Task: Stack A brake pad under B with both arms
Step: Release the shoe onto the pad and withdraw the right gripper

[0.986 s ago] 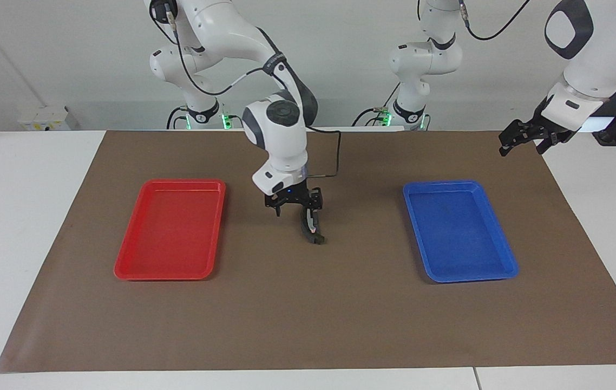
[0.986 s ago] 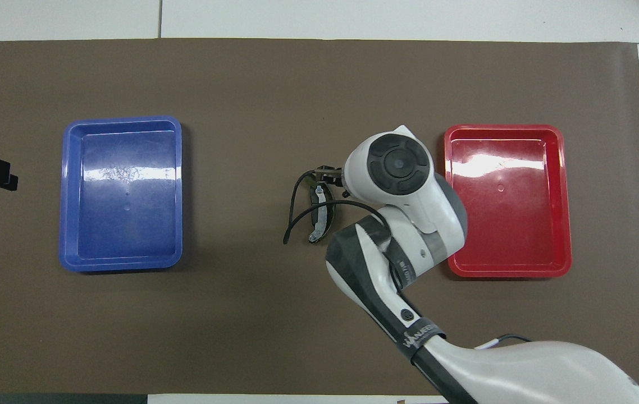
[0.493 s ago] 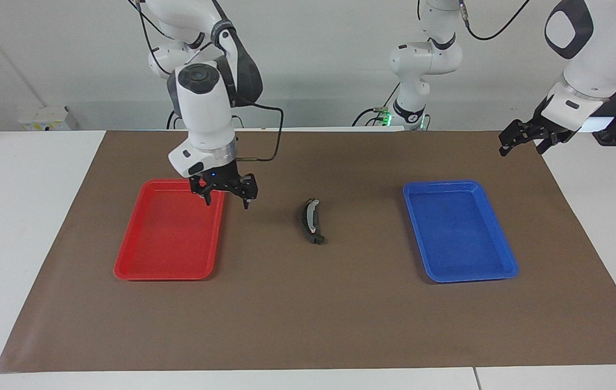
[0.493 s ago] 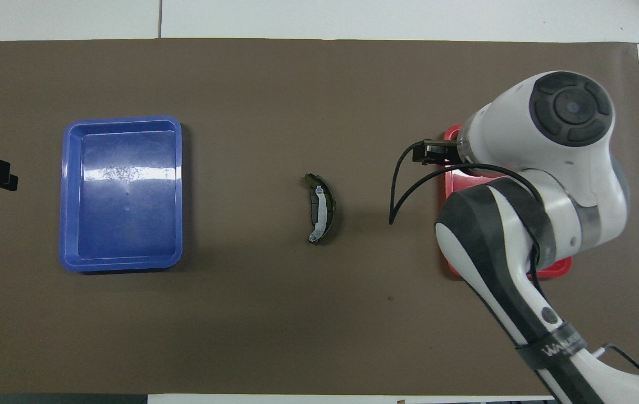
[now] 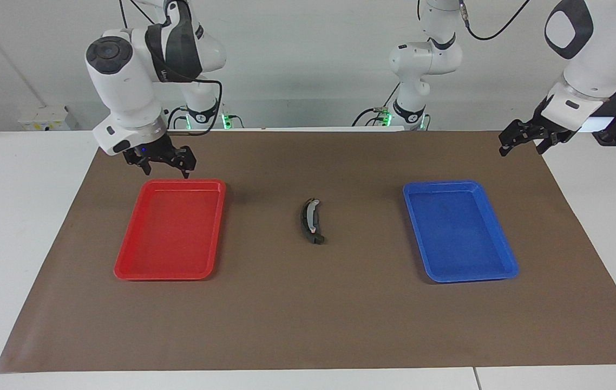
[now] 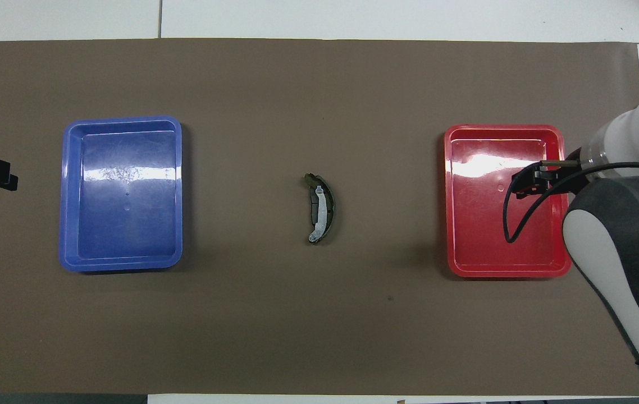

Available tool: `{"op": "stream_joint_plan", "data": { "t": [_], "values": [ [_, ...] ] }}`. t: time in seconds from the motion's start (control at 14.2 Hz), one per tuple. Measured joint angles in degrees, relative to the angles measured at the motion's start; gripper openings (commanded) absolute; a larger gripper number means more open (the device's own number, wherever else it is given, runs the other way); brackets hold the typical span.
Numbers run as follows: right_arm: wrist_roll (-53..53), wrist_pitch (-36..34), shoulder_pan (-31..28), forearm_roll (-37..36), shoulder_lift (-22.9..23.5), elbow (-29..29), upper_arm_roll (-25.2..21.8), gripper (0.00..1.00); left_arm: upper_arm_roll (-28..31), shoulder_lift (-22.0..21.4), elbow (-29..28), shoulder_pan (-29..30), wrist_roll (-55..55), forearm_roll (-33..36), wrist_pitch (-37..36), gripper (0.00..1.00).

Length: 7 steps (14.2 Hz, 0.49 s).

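the stack looks done: b point(image 5: 311, 221), the crescent, lies on a brake pad point(image 6: 312, 209) mid-mat, well apart from both pincers. right gripper point(image 5: 162, 161) hangs spread and empty over the red tray point(image 5: 124, 265)'s edge; left gripper point(image 5: 524, 138) waits, spread.

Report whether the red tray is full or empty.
Empty. The red tray shows only its bare glossy floor in the overhead view; the facing view also shows nothing lying in it.

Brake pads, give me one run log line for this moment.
stack: B on A brake pad, mid-mat, between trays | right hand: open, raised by red tray | left hand: open, waiting
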Motion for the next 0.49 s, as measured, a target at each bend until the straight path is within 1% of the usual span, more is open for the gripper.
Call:
{"op": "stream_joint_plan", "data": {
  "t": [0.28, 0.49],
  "values": [
    [-4.24, -2.87, -5.16, 0.12, -2.67, -0.88, 0.00, 1.00, 0.00, 0.00, 0.00, 0.00, 0.00, 0.00, 0.00, 1.00],
    [-4.56, -6.61, -6.18, 0.41, -3.72, 2.64, 0.07, 1.00, 0.00, 0.00, 0.00, 0.00, 0.00, 0.00, 0.00, 1.00]
  ]
}}
